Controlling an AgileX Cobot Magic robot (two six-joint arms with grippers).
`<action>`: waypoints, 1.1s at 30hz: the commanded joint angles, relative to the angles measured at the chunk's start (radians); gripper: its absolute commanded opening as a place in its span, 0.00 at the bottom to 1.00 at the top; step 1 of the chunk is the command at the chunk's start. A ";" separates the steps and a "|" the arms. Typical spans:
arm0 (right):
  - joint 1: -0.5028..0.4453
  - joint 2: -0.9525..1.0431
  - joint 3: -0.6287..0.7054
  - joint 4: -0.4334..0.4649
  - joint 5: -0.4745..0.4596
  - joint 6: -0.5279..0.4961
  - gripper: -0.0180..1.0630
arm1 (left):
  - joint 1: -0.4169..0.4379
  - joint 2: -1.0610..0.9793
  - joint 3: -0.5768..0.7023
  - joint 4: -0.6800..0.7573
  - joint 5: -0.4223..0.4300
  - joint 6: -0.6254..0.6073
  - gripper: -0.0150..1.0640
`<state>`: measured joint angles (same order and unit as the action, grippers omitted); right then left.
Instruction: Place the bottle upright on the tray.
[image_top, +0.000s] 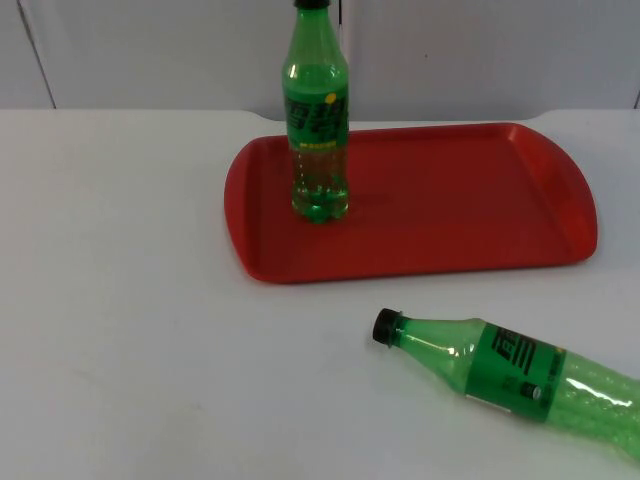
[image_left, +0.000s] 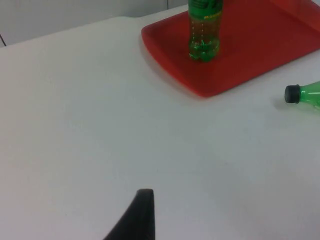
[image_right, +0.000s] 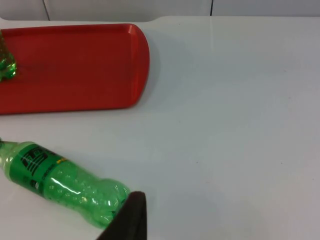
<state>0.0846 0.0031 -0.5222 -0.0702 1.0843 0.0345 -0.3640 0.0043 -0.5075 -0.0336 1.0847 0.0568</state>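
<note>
A green plastic soda bottle (image_right: 60, 187) lies on its side on the white table (image_right: 230, 125); behind it, apart, sits a red tray (image_right: 75, 65).

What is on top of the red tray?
One green bottle stands upright on the tray, near its left end. The rest of the tray is bare. A second bottle lies on the table in front.

Left pincer (image_left: 137, 215) hangs above bare surface (image_left: 100, 125) with one black fingertip in its wrist view, and right pincer (image_right: 127, 217) hangs likewise above the surface, one black fingertip visible; neither pincer's opening can be judged.
</note>
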 joint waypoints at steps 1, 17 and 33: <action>-0.002 -0.003 0.007 -0.003 -0.008 -0.001 0.99 | 0.004 -0.004 0.007 0.003 -0.002 -0.009 0.99; -0.002 -0.003 0.007 -0.003 -0.008 -0.001 0.99 | 0.004 -0.004 0.011 -0.002 -0.009 -0.009 0.99; -0.002 -0.003 0.007 -0.003 -0.008 -0.001 0.99 | 0.004 -0.004 0.011 0.000 -0.009 -0.011 0.99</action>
<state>0.0846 0.0031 -0.5222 -0.0702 1.0843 0.0345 -0.3640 0.0043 -0.5012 -0.0336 1.0847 0.0532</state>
